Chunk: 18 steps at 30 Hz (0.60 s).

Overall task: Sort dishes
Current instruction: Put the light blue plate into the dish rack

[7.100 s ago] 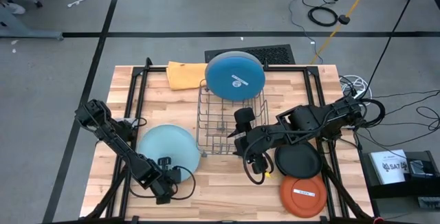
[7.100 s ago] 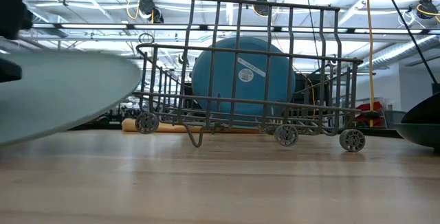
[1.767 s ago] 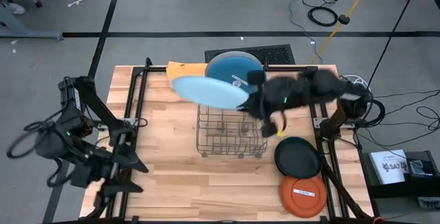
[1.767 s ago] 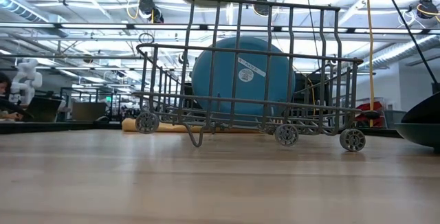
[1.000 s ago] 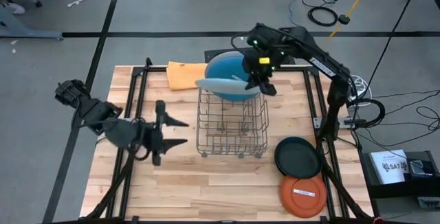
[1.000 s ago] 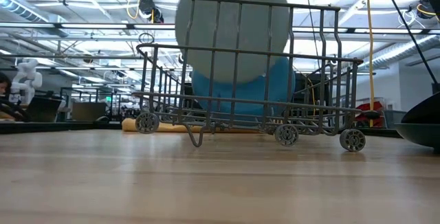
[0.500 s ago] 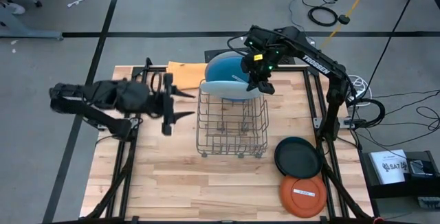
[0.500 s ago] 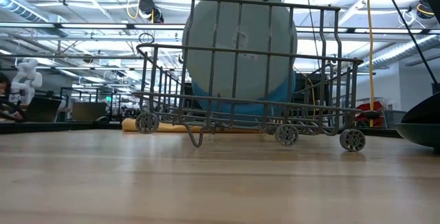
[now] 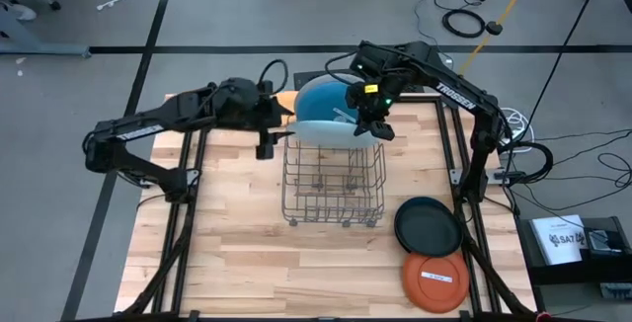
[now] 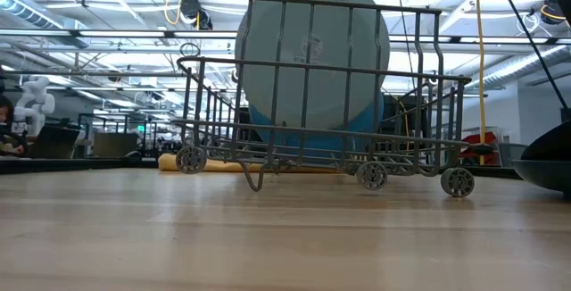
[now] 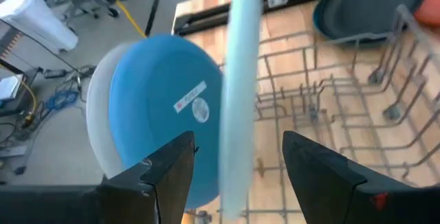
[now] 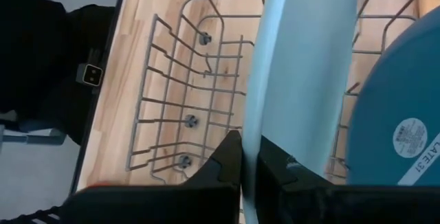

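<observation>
A large pale grey plate (image 9: 324,132) stands nearly on edge over the far end of the wire rack (image 9: 332,189), just in front of the large blue plate (image 9: 324,98) that stands upright behind it. My right gripper (image 9: 373,128) is shut on the grey plate. My left gripper (image 9: 282,132) is at the plate's opposite rim, open; in the left wrist view its fingers (image 11: 168,172) stand on either side of the plate's edge (image 11: 240,93) without touching. A black plate (image 9: 428,226) and an orange plate (image 9: 434,279) lie flat on the table at the near right. My right gripper pinches the grey plate's rim (image 12: 256,138) between its two fingers, on the side toward the table's right edge, coming slanting down from above. The plate hangs almost upright with its lower part between the rack's walls (image 10: 312,77). I cannot tell whether it rests on the rack's floor.
An orange cloth (image 9: 284,98) lies at the far edge behind the rack, mostly under my left arm. The near half of the rack and the wooden table (image 9: 247,253) in front of it are open.
My left gripper has swung from the table's left side toward the far edge and right, rolling as it went, up to the grey plate's left rim, and has opened. The grey plate has moved from the table's left side into the rack in my right gripper.
</observation>
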{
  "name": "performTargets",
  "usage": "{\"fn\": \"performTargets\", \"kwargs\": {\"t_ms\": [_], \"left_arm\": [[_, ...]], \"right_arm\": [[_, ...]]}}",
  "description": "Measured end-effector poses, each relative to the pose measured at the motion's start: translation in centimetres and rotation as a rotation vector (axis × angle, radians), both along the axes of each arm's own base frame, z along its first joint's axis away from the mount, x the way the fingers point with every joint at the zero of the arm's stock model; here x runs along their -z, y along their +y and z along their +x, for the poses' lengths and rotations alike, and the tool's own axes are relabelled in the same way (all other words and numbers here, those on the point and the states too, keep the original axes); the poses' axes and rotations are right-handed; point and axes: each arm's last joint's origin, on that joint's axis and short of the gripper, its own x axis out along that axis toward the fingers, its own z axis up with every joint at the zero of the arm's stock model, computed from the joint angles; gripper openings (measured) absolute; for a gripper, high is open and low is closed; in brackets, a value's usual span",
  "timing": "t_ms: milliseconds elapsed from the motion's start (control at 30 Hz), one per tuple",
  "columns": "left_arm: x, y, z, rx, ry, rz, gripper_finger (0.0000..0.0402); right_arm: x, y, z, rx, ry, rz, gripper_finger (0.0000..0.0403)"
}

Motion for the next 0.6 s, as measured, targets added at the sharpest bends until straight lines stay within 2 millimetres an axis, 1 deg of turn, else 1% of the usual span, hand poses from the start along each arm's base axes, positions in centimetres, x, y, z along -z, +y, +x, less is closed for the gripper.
{"fn": "performTargets", "kwargs": {"t_ms": [67, 200, 333, 433, 600], "left_arm": [[0.3, 0.7, 0.1, 0.015, 0.020, -0.008, 0.0223], [0.4, 1.3, -0.3, 0.145, 0.012, -0.065, 0.0223], [0.9, 2.3, 0.0, 0.162, 0.023, -0.081, 0.0223], [1.7, 2.9, 0.8, 0.199, 0.037, -0.132, 0.0223], [3.5, 4.2, 2.4, 0.162, 0.096, -0.144, 0.0220]], "right_arm": [[-0.3, 0.3, -0.2, -0.003, -0.005, -0.001, 0.0004], [-0.8, 0.7, -0.6, -0.004, -0.017, -0.006, 0.0004], [-1.2, 1.0, -1.0, -0.005, -0.031, -0.013, 0.0004], [-1.3, 1.0, -1.1, -0.001, -0.032, -0.014, 0.0004], [-1.3, 1.5, -0.9, -0.011, -0.029, -0.012, 0.0004]]}}
